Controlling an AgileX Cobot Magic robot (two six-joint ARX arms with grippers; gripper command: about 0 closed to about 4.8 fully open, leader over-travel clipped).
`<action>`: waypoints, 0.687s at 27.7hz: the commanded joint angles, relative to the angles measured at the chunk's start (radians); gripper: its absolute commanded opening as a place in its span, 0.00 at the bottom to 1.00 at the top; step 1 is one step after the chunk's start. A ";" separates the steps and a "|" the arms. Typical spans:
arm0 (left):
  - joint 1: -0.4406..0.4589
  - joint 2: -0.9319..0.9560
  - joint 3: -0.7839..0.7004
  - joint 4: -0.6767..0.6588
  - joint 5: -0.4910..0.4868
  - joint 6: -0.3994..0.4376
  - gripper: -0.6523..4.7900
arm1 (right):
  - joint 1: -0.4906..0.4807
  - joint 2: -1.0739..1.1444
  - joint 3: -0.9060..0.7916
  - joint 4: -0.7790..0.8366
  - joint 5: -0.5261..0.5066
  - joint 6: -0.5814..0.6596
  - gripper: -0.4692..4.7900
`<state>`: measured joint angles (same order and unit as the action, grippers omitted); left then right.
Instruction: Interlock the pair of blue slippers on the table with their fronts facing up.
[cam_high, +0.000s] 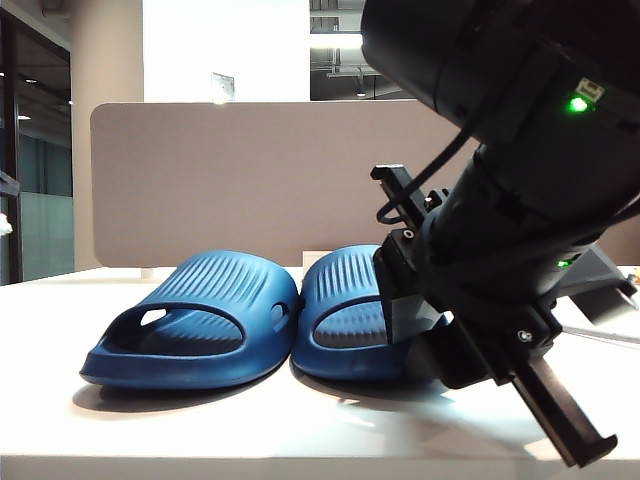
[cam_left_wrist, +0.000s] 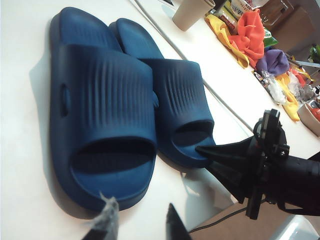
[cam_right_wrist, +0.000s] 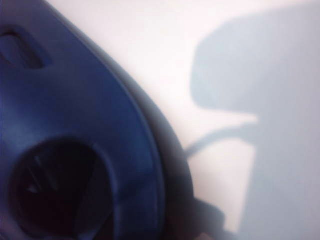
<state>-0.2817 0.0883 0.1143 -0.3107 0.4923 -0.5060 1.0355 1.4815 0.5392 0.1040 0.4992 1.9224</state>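
Two blue slippers (cam_high: 240, 320), left gripper (cam_left_wrist: 137, 220), right gripper (cam_left_wrist: 205, 150)

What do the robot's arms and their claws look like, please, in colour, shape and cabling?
The right arm is bulky matte black, with loose black cables, green indicator lights and a long flat black finger on the right claw. The left claw shows two dark pointed tips, one with a frayed grey pad.

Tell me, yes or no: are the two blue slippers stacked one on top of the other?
No: the left slipper and right slipper lie side by side, soles down, on the white table.
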 joint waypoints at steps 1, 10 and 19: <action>0.000 0.000 0.003 0.013 -0.002 -0.006 0.34 | -0.002 0.002 -0.001 -0.019 0.016 -0.093 0.10; 0.000 0.000 0.003 0.014 -0.001 -0.067 0.34 | -0.048 -0.039 -0.001 -0.018 0.054 -0.332 0.09; 0.000 0.000 0.003 0.012 -0.042 -0.229 0.34 | -0.201 -0.163 -0.001 -0.031 -0.003 -0.575 0.09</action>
<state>-0.2817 0.0883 0.1143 -0.3107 0.4732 -0.6884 0.8551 1.3418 0.5350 0.0696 0.5102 1.4212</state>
